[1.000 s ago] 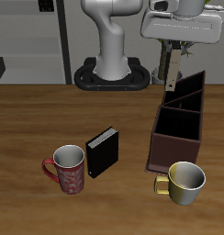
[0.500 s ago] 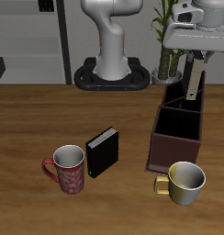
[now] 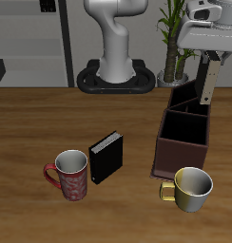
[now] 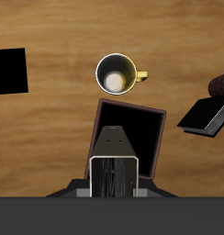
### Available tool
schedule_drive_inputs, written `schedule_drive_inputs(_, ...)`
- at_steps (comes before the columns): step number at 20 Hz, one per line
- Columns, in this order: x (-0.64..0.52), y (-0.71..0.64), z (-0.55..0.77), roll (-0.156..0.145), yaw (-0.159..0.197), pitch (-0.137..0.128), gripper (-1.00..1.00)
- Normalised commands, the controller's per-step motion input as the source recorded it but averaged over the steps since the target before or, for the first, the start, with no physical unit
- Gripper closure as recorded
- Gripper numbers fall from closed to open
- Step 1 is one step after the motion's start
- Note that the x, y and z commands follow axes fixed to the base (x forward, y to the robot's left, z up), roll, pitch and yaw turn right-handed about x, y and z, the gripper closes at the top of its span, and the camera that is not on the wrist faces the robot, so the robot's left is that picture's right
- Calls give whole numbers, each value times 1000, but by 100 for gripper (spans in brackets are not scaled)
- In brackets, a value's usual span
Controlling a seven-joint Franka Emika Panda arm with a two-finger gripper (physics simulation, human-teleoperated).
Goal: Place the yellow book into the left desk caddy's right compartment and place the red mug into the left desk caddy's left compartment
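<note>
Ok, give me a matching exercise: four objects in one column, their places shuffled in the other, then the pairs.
1 red mug
2 gold mug
3 black book
4 yellow book

A held in the pincer
B standing between red mug and caddy
C at the caddy's front end
D farthest from the caddy

Pairs: 1-D, 2-C, 3-B, 4-A

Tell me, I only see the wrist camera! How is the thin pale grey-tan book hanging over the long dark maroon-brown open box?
Observer: The pale grey-tan book hangs upright from the gripper, over the far end of the dark maroon-brown caddy.
Operator: Where's the red mug? I see only a bit.
Observer: The red mottled mug stands upright near the table's front edge, beside the larger black book.
Operator: Is that book lying flat?
Observer: No, it stands on edge.
</note>
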Motion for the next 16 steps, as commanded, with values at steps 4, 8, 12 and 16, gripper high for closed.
schedule_drive_inputs(4, 216, -43, -56, -18, -14, 1, 100)
schedule_drive_inputs(8, 57, -71, -42, -8, -4, -2, 100)
schedule_drive_inputs(12, 149, -145, -230, -8, -8, 31, 100)
schedule_drive_inputs(16, 102, -91, -262, -1, -1, 32, 100)
